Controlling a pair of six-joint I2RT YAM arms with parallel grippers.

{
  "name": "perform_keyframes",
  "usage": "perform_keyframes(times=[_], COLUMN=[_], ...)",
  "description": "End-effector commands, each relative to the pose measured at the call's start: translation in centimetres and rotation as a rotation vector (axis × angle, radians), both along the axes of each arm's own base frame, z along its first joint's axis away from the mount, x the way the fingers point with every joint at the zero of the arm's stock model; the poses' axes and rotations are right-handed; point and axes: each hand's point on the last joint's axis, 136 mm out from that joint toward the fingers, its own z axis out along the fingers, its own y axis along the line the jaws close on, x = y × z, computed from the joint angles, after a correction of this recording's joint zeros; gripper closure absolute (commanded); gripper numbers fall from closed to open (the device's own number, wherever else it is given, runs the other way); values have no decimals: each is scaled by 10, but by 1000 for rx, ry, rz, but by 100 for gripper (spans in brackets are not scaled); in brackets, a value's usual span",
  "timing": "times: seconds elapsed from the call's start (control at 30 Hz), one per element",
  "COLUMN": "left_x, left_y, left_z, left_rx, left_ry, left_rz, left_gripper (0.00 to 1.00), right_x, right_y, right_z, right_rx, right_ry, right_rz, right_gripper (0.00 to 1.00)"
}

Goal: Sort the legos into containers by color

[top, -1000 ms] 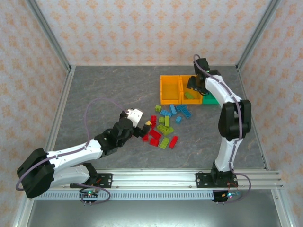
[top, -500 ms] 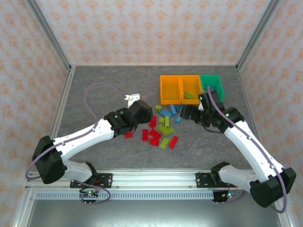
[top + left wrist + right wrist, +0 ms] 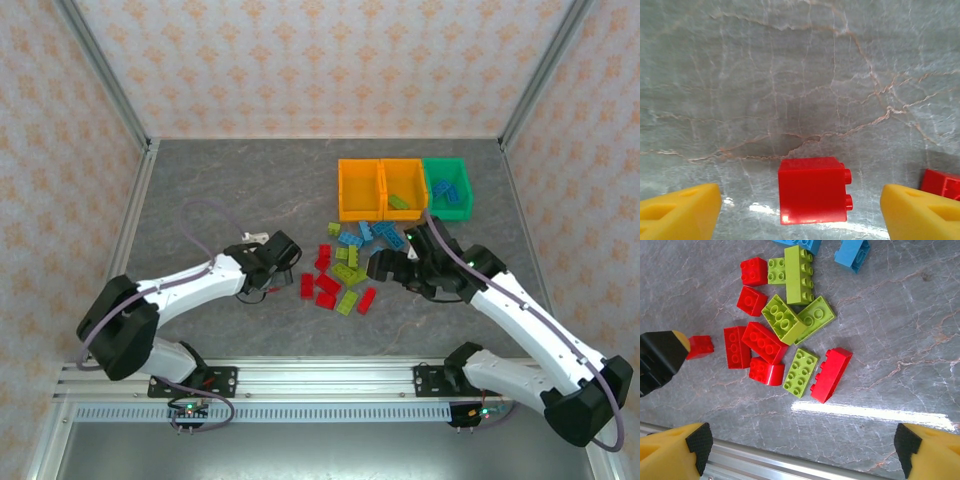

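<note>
A lone red lego point(image 3: 812, 189) lies on its side on the table, midway between the yellow fingers of my left gripper point(image 3: 800, 212), which is open and not touching it. The same brick point(image 3: 700, 346) sits left of the pile, beside a left fingertip point(image 3: 662, 360). My right gripper point(image 3: 801, 452) hangs open above the pile's right edge, nothing between its pads. Below it lie a long red lego point(image 3: 831, 374), a lime plate point(image 3: 801, 372) and more red, lime and blue legos point(image 3: 345, 272). At the back stand two orange containers point(image 3: 341, 190) point(image 3: 421, 175) and a green container point(image 3: 466, 185).
The middle orange bin holds a lime brick point(image 3: 400, 201); the green bin holds blue bricks point(image 3: 446, 190). An aluminium rail point(image 3: 765, 465) runs along the table's near edge just below my right gripper. Bare grey table point(image 3: 220, 190) spreads left of the pile.
My right arm has swung back from the bins to hover over the pile. My left gripper has moved left and down around a red brick lying apart from the pile.
</note>
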Motion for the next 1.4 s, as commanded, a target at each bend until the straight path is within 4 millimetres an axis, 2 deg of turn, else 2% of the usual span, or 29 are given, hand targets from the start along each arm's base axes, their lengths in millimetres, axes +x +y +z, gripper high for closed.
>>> perform_keyframes(times=[0.0, 0.1, 0.2, 0.27, 0.37, 0.47, 0.57, 0.63, 0.73, 0.9, 0.97, 1.03, 1.17, 1.23, 1.37], left_x=[4, 4, 3, 3, 4, 11, 35, 61, 99, 168, 192, 216, 247, 256, 261], left_y=[-4, -9, -13, -16, -29, -37, -47, -63, -85, -131, -153, -174, -193, -199, -207], left_z=[-17, -29, -34, -34, -27, -3, 47, 90, 135, 162, 161, 148, 125, 118, 117], left_rx=[-52, -80, -96, -116, -177, -204, -229, -256, -248, -235, -242, -233, -181, -165, -176], left_ry=[33, 71, 90, 98, 112, 96, -20, -131, -259, -390, -408, -413, -405, -401, -400], left_rz=[29, 21, 18, 22, 14, -4, -41, -89, -141, -221, -257, -289, -319, -332, -354], left_gripper=[19, 27, 44, 55, 64, 71, 76, 77, 77, 77, 77, 77, 75, 68, 44], right_x=[14, 20, 25, 31, 42, 54, 65, 71, 78, 80, 79, 75, 66, 61, 55], right_y=[5, 6, 5, 3, 0, -5, -16, -25, -41, -57, -60, -62, -67, -68, -68], right_z=[10, 9, 11, 13, 21, 31, 41, 47, 49, 53, 52, 48, 39, 35, 26], right_rx=[9, -13, -32, -44, -61, -75, -89, -95, -119, -155, -167, -177, -175, -169, -169], right_ry=[-34, -22, -31, -45, -76, -114, -153, -180, -203, -233, -232, -220, -203, -196, -172], right_rz=[-31, -40, -55, -77, -109, -149, -196, -235, -300, -360, -362, -367, -379, -382, -372], right_gripper=[4, 4, 4, 3, 3, 2, 1, 1, 0, 0, 0, 0, 0, 0, 0])
